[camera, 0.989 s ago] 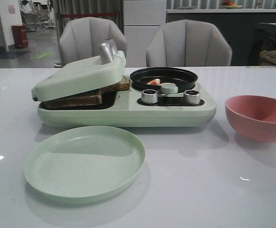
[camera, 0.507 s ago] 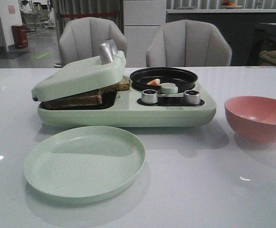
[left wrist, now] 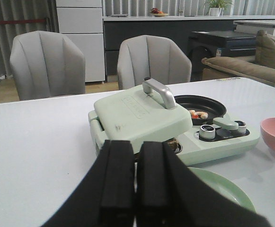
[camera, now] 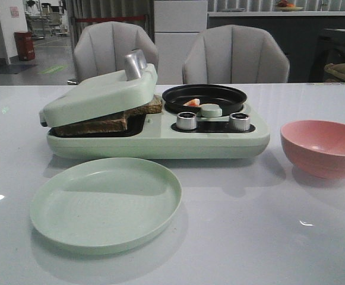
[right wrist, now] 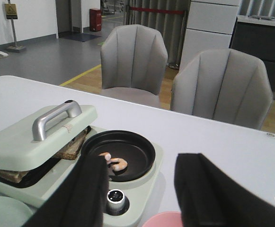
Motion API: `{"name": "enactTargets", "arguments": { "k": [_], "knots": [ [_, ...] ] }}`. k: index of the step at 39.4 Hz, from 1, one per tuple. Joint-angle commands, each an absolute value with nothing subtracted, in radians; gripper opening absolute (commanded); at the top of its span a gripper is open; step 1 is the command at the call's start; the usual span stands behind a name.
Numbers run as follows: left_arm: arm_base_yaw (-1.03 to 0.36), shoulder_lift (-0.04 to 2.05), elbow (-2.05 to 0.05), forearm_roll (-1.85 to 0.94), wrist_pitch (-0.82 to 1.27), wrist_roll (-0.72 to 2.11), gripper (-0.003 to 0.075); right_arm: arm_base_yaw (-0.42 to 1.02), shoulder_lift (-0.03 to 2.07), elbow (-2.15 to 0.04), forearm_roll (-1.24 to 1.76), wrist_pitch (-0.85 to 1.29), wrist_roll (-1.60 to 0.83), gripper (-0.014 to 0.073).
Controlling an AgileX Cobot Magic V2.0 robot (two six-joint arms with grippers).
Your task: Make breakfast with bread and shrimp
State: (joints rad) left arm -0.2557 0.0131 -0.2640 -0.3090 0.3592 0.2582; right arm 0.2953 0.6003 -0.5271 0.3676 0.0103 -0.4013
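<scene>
The bread (camera: pixel 110 117) lies stacked under the tilted pale green lid (camera: pixel 98 95) of the breakfast maker (camera: pixel 160 139); its crust also shows in the right wrist view (right wrist: pixel 73 146). The shrimp (right wrist: pixel 116 163) lies in the round black pan (camera: pixel 205 98), where it shows as a small pink piece (camera: pixel 192 102), and in the left wrist view (left wrist: pixel 199 114). My left gripper (left wrist: pixel 136 189) is shut and empty, back from the maker. My right gripper (right wrist: pixel 139 198) is open and empty, in the air on the near side of the maker. Neither gripper shows in the front view.
A pale green plate (camera: pixel 105 203) lies in front of the maker. A pink bowl (camera: pixel 323 147) stands to its right. Two silver knobs (camera: pixel 186 120) and the pan's handle (camera: pixel 211 110) sit on the maker's front. Two grey chairs (camera: pixel 234 54) stand behind the table.
</scene>
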Motion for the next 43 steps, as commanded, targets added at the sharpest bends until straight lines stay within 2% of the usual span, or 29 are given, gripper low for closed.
{"name": "enactTargets", "arguments": {
  "k": [1, 10, 20, 24, 28, 30, 43],
  "knots": [
    [-0.263, 0.023, -0.291, -0.319, 0.287, 0.248, 0.0114, 0.302, 0.502, -0.482, 0.372, -0.085, -0.411, 0.0441],
    [-0.263, 0.023, -0.291, -0.319, 0.287, 0.248, 0.0113, 0.302, 0.286, -0.329, 0.361, -0.063, -0.412, 0.0441],
    [-0.263, 0.023, -0.291, -0.319, 0.287, 0.248, 0.0114, 0.302, 0.264, -0.194, 0.362, -0.113, -0.411, 0.0435],
    [-0.263, 0.023, -0.291, -0.319, 0.287, 0.248, 0.0114, 0.302, 0.264, -0.190, 0.362, -0.162, -0.411, 0.0363],
    [-0.263, 0.023, -0.291, -0.319, 0.287, 0.248, 0.0113, 0.302, 0.264, -0.190, 0.362, -0.151, -0.411, 0.0190],
    [-0.263, 0.023, -0.291, -0.319, 0.287, 0.248, 0.0114, 0.302, 0.264, -0.190, 0.362, -0.134, -0.411, 0.0133],
    [-0.263, 0.023, -0.291, -0.319, 0.287, 0.248, 0.0113, 0.302, 0.264, -0.189, 0.362, -0.112, -0.411, 0.0137]
  ]
}}
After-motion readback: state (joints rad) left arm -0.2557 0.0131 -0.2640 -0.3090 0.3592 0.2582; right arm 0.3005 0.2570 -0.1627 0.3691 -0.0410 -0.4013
